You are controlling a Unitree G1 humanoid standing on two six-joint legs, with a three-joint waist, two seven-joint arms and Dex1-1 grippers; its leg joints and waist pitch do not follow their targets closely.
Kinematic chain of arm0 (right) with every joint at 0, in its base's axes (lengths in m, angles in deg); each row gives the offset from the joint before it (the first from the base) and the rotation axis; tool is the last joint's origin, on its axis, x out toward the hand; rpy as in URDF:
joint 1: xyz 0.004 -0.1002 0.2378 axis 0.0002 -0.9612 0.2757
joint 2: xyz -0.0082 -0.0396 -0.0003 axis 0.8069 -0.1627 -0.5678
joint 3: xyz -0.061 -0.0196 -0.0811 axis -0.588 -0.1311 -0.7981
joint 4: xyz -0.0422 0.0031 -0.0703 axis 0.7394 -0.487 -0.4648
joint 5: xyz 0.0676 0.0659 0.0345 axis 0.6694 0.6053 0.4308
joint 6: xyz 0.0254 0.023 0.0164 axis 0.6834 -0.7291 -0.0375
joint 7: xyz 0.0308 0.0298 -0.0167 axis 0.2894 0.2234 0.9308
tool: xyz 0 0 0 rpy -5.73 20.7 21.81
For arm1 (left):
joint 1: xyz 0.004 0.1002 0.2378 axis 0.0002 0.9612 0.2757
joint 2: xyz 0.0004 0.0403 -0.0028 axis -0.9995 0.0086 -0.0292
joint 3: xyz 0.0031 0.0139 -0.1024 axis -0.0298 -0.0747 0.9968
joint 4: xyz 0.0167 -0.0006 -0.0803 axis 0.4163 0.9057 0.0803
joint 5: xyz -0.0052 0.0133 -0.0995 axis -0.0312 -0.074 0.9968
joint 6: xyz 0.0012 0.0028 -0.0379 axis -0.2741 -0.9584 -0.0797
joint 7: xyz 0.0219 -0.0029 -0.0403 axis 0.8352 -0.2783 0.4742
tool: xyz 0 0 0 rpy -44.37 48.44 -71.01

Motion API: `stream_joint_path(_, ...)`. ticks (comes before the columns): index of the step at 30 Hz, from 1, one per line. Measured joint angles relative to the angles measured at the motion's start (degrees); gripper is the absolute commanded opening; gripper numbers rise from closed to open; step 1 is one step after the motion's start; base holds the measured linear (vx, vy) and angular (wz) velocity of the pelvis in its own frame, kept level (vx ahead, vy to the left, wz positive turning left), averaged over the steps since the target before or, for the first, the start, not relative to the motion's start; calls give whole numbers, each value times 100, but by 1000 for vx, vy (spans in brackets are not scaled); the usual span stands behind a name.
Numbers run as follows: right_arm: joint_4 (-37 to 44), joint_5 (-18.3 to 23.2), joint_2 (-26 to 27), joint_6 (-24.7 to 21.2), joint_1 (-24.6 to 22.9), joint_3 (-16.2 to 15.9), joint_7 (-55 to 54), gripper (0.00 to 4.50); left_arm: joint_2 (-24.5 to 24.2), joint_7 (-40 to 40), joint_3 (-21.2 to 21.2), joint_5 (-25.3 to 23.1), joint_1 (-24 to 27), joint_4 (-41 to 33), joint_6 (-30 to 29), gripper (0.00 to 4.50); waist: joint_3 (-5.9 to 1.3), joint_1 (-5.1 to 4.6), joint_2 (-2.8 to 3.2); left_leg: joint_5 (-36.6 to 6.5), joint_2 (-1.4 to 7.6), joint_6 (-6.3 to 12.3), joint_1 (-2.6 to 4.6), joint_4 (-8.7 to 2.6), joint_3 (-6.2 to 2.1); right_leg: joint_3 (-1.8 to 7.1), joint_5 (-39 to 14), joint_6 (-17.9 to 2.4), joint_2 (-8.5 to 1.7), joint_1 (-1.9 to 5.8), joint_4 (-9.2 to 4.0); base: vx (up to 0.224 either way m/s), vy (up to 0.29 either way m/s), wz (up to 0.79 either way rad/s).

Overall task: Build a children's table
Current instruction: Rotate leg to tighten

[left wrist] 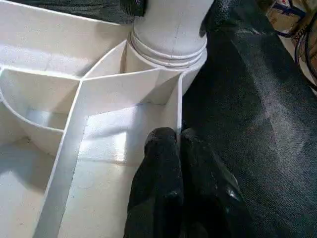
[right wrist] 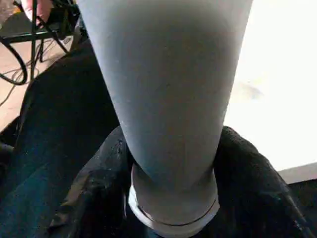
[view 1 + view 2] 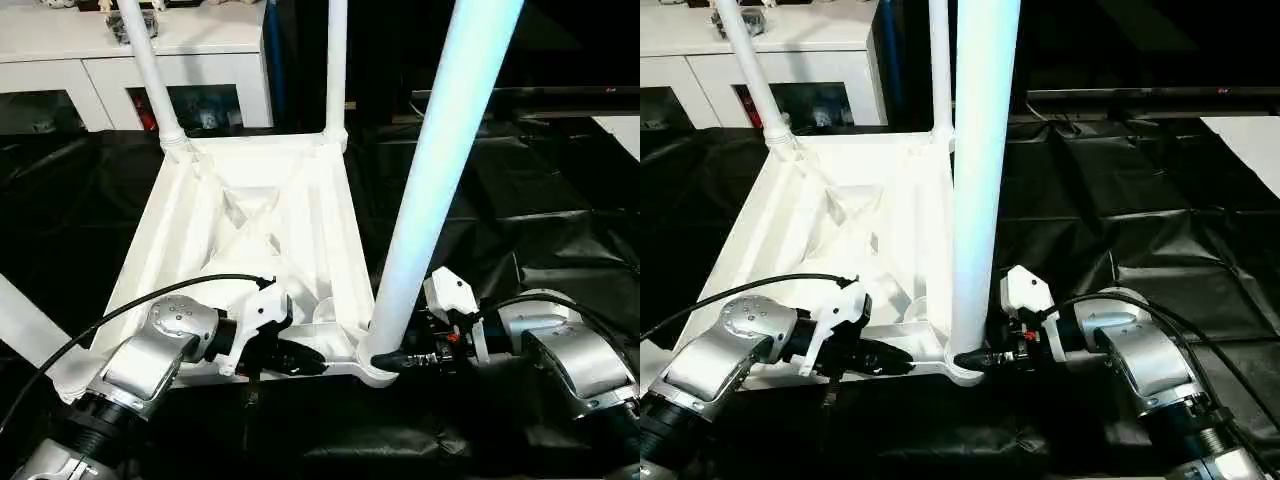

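The white plastic rectangular tabletop (image 3: 250, 250) is laid upside down on the black crinkled plastic sheet (image 3: 540, 220), its ribbed underside facing up; three long white tapered tube legs are seated upright in its rounded corner sockets: the far left leg (image 3: 150, 60), the far right leg (image 3: 336, 60) and the near right leg (image 3: 440, 170); a further white tube (image 3: 25, 330) is seen at the near left corner, cut off by the picture edge.

The left gripper (image 3: 300, 358) is positioned at the near edge of the tabletop; in the left wrist view its two black fingers (image 1: 161, 183) are pressed together across the thin near rim wall, one finger inside the rim and one outside, so the rim is pinched.

The right gripper (image 3: 392, 362) is positioned at the base of the near right leg, just above its corner socket (image 3: 375, 372); in the right wrist view the black fingers (image 2: 94, 188) are wrapped around both sides of the tube, so the leg is clasped.

A white cabinet with glass doors (image 3: 150, 70) is located beyond the far edge of the tabletop.
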Motion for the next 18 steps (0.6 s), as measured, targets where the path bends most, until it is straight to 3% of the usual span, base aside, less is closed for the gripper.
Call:
stream_joint_path(5,-90,-133,398,-62,-103,217,-837,201,288,643,166,-103,-2,112,-41,0,-5,-37,-4,-1,-8,-2,8,-2,0,19,4,4,4,17,6,0,0,0)
stream_joint_path(12,-869,-459,1542,-91,151,673,-2992,198,948,2136,444,-447,-75,170,-521,0,-31,-328,-54,3,-15,-12,47,-4,-24,10,-11,41,6,21,-13,0,0,0)
stream_joint_path(18,-1192,-698,2278,-255,414,899,-4422,197,1563,3195,561,-615,-112,165,-901,0,-32,-447,-72,3,-21,-13,62,-5,-31,9,-12,43,7,17,-36,0,0,0)
